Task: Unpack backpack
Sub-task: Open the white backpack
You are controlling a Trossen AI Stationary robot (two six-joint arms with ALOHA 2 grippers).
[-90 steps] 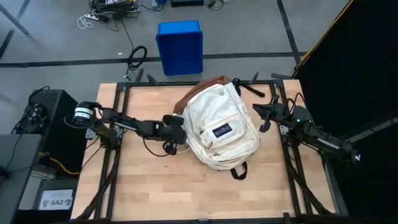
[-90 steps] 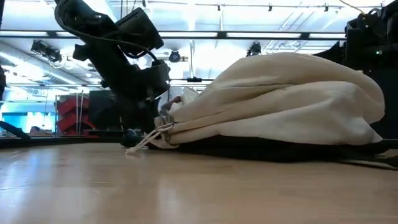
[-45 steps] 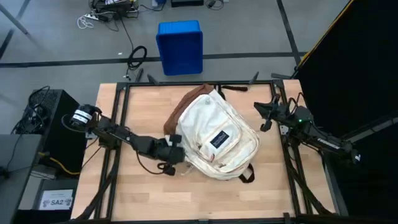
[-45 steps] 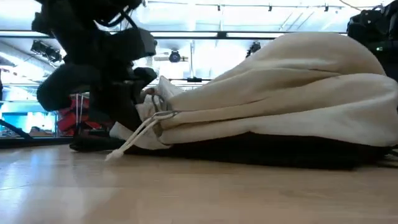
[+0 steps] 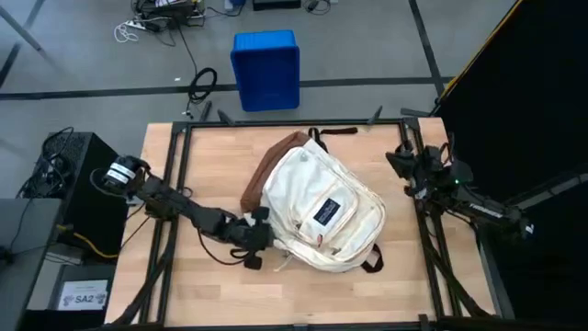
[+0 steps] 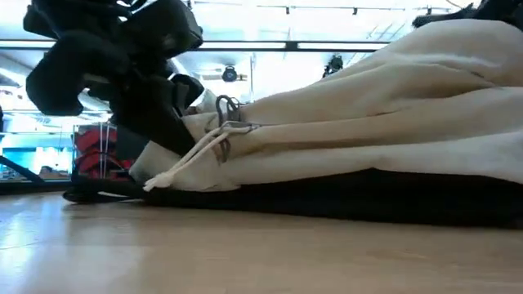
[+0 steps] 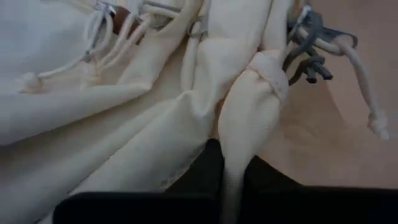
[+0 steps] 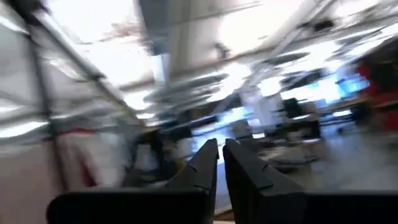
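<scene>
The cream-white backpack [image 5: 322, 207] lies flat on the wooden table [image 5: 211, 285], front pocket and dark logo patch [image 5: 325, 211] up, brown base [image 5: 260, 175] toward the far left. My left gripper [image 5: 260, 241] sits low at its near-left edge, shut on bunched fabric. In the low view the backpack [image 6: 368, 122] fills the right half, and a white zip-pull cord [image 6: 192, 159] hangs from it. My right gripper [image 5: 397, 158] waits shut at the table's right edge, clear of the backpack. My left gripper pinches a bunched fold of cream fabric [image 7: 249, 118] between its two fingers, at the backpack's near-left edge beside the zip pulls [image 7: 308, 46]. It comes in low from the table's left. The backpack rests on the table, its cloth gathered toward the hold.
A blue crate [image 5: 266, 69] stands on the floor beyond the far edge. Dark strap loops [image 5: 372, 262] stick out at the backpack's near right. Black frame rails [image 5: 165, 267] run along the table's left and right sides. Bare wood shows along the near edge.
My left gripper has moved toward the table's near edge, keeping its hold on the fabric. The backpack has slid that way with it and turned about, its brown base swinging from the far side toward the left. My right gripper has drawn back slightly toward the right edge.
</scene>
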